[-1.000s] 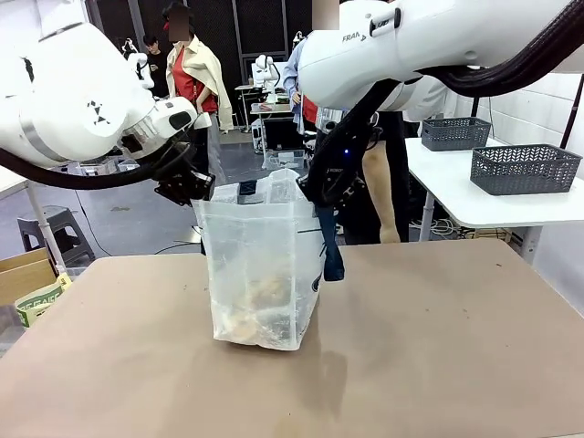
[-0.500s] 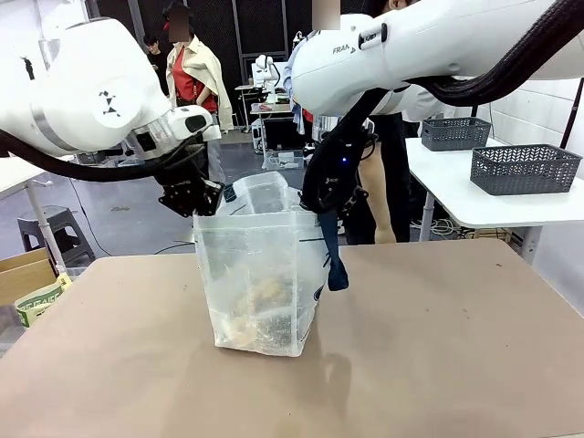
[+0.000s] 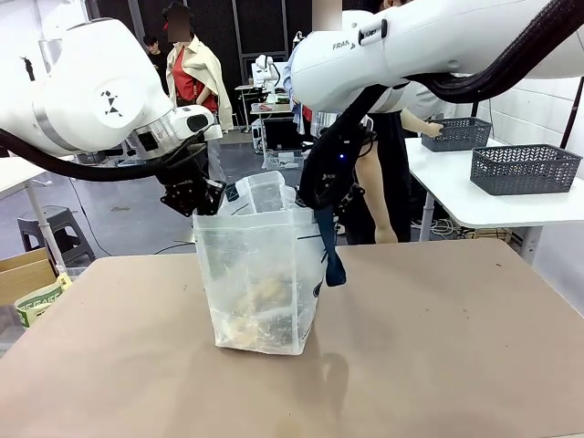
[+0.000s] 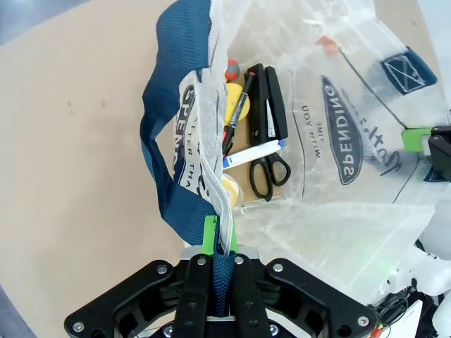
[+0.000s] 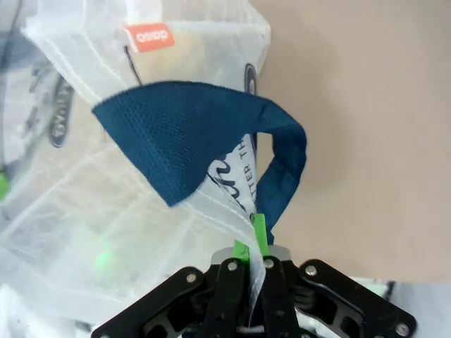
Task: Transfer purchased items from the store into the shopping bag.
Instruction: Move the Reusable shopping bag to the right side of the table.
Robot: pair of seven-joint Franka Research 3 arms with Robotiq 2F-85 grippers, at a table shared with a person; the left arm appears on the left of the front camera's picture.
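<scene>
Tabletop (image 3: pixel 438 347) tan, left fingers (image 4: pixel 209 236), right fingers (image 5: pixel 259 236) pinching shopping bag (image 3: pixel 260 274), baskets (image 3: pixel 525 169) behind, perhaps workshop

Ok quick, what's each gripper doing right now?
Left gripper: shut on the shopping bag rim, by its navy handle.
Right gripper: shut on the opposite rim.

Grey lattice basket (image 3: pixel 525 168) on white side table (image 3: pixel 449 185); grey stool (image 3: pixel 47 220) far left.

We see shopping bag (image 3: pixel 260 265) translucent whitish; handle (image 5: pixel 190 134) navy, woven texture; round logo (image 4: pixel 342 134) navy, white lettering. Purchased items (image 3: pixel 260 297) yellowish-tan; scissors (image 4: pixel 268 169) black. Left gripper (image 4: pixel 217 243), right gripper (image 5: pixel 252 243) black, pads (image 4: pixel 209 236) green. Bench (image 3: pixel 438 347) tan. Baskets (image 3: pixel 525 169) dark grey lattice.
</scene>
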